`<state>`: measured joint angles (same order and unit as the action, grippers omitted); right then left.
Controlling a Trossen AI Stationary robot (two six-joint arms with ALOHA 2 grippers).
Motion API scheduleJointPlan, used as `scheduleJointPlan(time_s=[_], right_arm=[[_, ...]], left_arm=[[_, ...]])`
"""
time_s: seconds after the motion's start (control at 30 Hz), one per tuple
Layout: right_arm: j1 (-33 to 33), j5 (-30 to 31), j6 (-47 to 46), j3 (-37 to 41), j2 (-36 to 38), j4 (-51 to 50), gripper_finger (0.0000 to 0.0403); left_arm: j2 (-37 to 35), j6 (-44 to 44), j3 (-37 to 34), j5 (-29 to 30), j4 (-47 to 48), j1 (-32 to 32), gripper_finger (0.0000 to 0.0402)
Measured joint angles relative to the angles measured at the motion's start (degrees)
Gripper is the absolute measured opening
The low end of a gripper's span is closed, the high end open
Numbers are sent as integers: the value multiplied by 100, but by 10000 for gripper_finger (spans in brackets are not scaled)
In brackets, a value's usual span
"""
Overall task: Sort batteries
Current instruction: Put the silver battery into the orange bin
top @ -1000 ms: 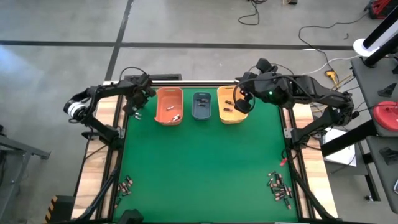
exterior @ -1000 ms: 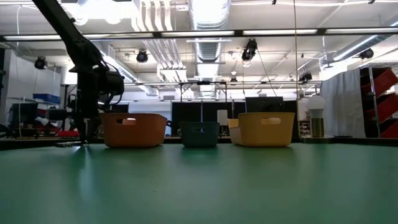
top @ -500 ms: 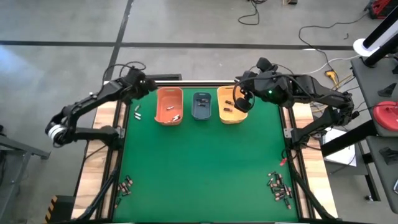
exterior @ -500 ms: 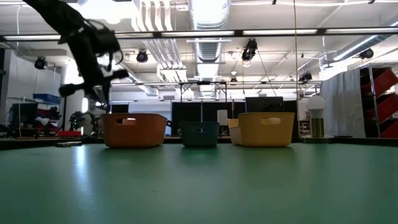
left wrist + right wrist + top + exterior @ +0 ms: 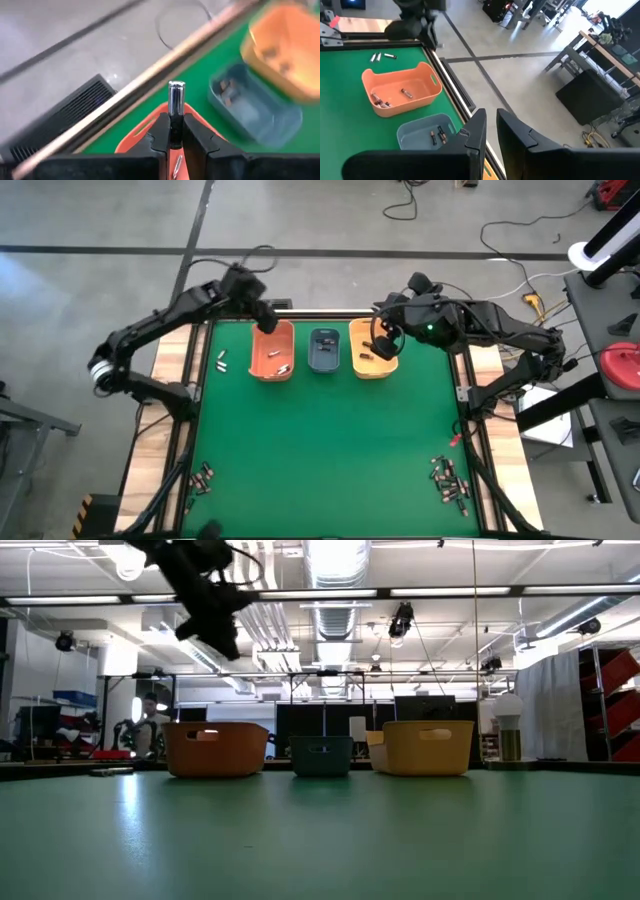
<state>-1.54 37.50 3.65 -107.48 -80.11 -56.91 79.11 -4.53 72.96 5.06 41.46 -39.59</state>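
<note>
Battery (image 5: 176, 107) is being gripped upright by left pincer (image 5: 173, 131) | being held directly above orange bin (image 5: 271, 350) | right pincer (image 5: 490, 126) is being kept slightly open above yellow bin (image 5: 372, 364)

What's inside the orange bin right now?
The orange bin holds a few batteries, loose on its floor. The left gripper, shut on a silvery battery, hangs above the bin's far end and covers that part in the high view.
</note>
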Motion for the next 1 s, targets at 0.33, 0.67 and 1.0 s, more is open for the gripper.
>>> scheduleJointPlan(time_s=[0.33,0.67,1.0], right_arm=[[9,-92,-1456,0,-60,-1098,38],[13,-365,-1674,0,-77,-1173,38],[13,-363,-1721,0,-79,-1136,38]], left_arm=[[1576,2186,687,-577,1385,72,13],[2627,1951,609,-618,1466,27,13],[3191,1618,609,-528,1331,0,13]])
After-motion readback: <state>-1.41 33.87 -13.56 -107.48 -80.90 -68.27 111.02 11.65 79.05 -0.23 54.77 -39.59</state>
